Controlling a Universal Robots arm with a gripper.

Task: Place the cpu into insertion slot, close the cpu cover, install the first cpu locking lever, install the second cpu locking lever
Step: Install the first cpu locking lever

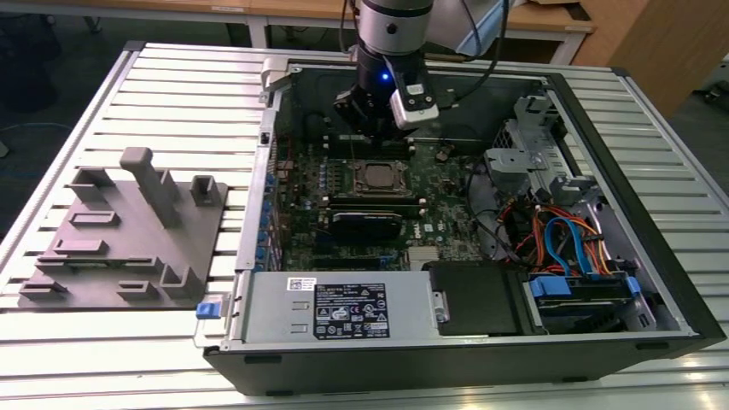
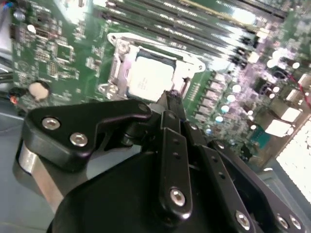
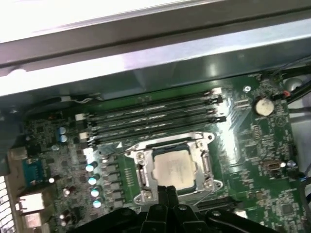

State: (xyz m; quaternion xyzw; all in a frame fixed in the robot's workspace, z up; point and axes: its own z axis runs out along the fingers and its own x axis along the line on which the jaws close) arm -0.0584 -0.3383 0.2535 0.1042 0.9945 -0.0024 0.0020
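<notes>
We see the cpu (image 3: 172, 166) seated in the slot (image 3: 140, 194), with the cover (image 3: 206, 165) lying over its edges. Our gripper (image 3: 167, 191) hangs just beside the socket, clenched on nothing. We judge the risk to be the closed tips slipping off a thin lever (image 2: 155, 49) and scraping the board (image 3: 262, 145).
</notes>
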